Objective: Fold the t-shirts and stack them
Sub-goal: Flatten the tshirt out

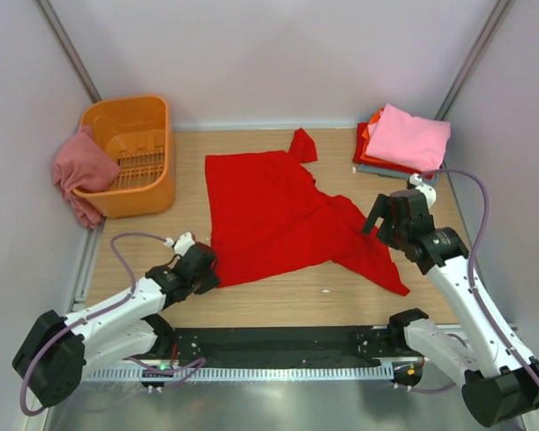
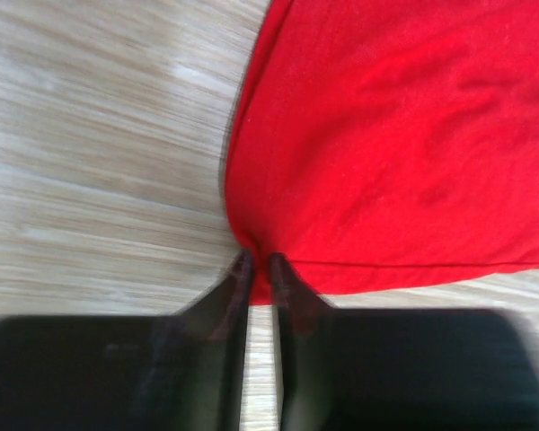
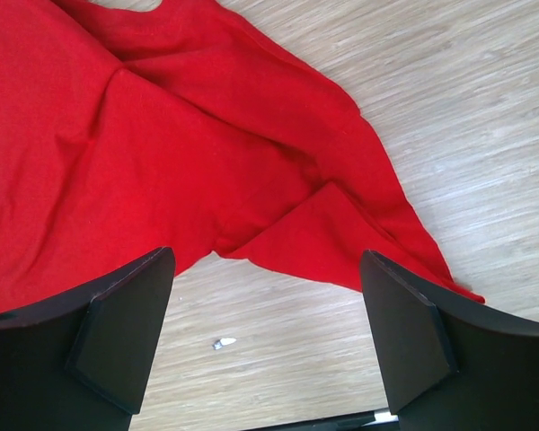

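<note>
The left gripper [image 2: 259, 269] is pinched closed on the near corner of the red shirt [image 2: 404, 135], with only a thin edge of cloth between the tips. That bite looks small and could slip if the arm lifts fast. The right gripper [image 3: 268, 260] is spread wide and holds nothing. Below and ahead of its fingers a rumpled sleeve trails over the table [image 3: 485, 135]. If the left arm pulls alone, the shirt would likely drag and bunch, trapping that crease in the fold. The shirt seems to run left to right, with its hem at the left fingers and its neck toward the right ones. Beyond the right fingers is a stack [image 1: 404, 139], and beyond the left a basket [image 1: 130, 153].
</note>
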Controlling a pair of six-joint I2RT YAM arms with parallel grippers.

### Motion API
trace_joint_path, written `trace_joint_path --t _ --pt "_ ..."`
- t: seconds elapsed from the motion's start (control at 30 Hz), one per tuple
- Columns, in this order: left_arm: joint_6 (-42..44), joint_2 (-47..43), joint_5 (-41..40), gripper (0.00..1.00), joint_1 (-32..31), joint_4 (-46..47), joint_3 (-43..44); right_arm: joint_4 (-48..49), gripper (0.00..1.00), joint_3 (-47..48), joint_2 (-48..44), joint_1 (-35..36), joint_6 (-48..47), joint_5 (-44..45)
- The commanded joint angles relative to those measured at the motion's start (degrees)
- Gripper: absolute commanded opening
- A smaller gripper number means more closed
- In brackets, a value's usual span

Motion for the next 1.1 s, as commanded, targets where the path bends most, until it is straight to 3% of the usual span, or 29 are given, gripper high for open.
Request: trace_joint_path --t 0.0,0.13,0.2,0.27,0.4,0.47,0.53,0.73,0.77,0.83,1.0,1.07 --pt "0.2 -0.1 0.5 0.0 0.1 1.5 0.5 2.2 0.9 -0.5 0.1 -0.1 -0.1 1.6" --pt "2.4 -3.4 -2.2 0.0 0.2 -5.6 5.6 2.4 0.91 -0.8 0.1 -0.1 1.0 1.9" --pt "5.2 -5.8 -6.2 0.0 0.9 -13.5 11.6 2.7 0.92 -1.6 0.3 -0.2 1.8 0.6" --pt "8.2 -9.6 -8.6 0.0 3.4 -20.0 15.7 5.3 1.0 -3.0 1.1 -1.3 1.9 -4.1" --pt "18.1 -13.1 -8.2 0.0 13.9 -25.9 23.8 8.6 1.0 -7.8 5.9 -8.1 2.6 -20.6" --pt "19.0 -13.1 -5.4 0.0 18.1 -27.6 26.3 10.4 0.99 -9.9 6.9 -11.9 3.1 -23.2" --pt "19.9 -12.9 -3.2 0.0 20.4 -29.2 27.7 9.8 0.97 -10.0 6.6 -12.4 3.1 -20.4" --pt "22.3 -12.3 -0.2 0.0 20.8 -26.8 26.4 10.8 0.68 -12.6 4.7 -12.3 4.1 -23.8" --pt "22.5 -11.4 -0.2 0.0 20.8 -26.5 26.2 11.4 0.6 -14.0 4.5 -11.5 4.2 -25.9" --pt "23.0 -10.4 1.1 0.0 20.9 -26.2 26.3 12.7 0.54 -15.2 3.5 -7.1 5.0 -25.6" --pt "23.5 -10.4 2.0 0.0 21.1 -25.1 25.9 13.2 0.52 -14.8 7.7 7.5 7.3 -18.6" --pt "23.5 -10.5 2.1 0.0 21.1 -25.1 25.8 14.3 0.51 -15.3 10.9 9.9 7.9 -18.0"
